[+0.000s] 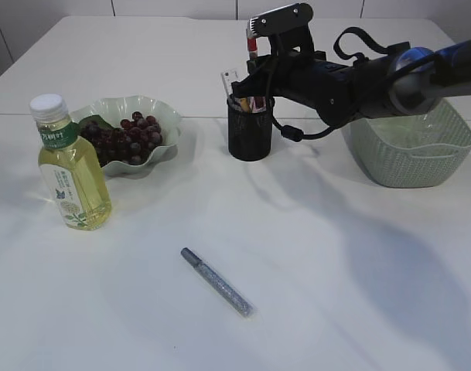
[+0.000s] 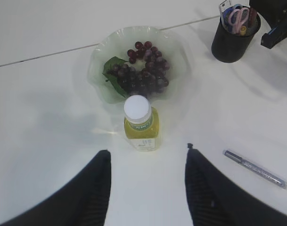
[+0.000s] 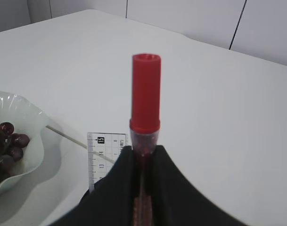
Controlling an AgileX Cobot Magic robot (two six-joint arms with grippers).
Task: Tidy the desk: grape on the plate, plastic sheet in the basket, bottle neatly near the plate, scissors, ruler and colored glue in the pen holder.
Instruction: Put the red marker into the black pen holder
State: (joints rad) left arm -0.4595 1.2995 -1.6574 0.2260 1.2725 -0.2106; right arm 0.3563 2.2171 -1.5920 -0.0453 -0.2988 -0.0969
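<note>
red glue [image 3: 145,94] clamped, pen holder [image 1: 250,127] (seemingly below)

Bright, even light; soft shadows on the white table [image 1: 312,255]; near fingers [image 2: 101,188] blurred.

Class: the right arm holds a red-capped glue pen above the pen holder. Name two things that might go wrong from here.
1. The pen holder already holds the scissors and ruler; the red-capped glue pen may snag on them or tip the holder.
2. The silver glitter glue pen lies loose on the table and might roll when grasped.
</note>
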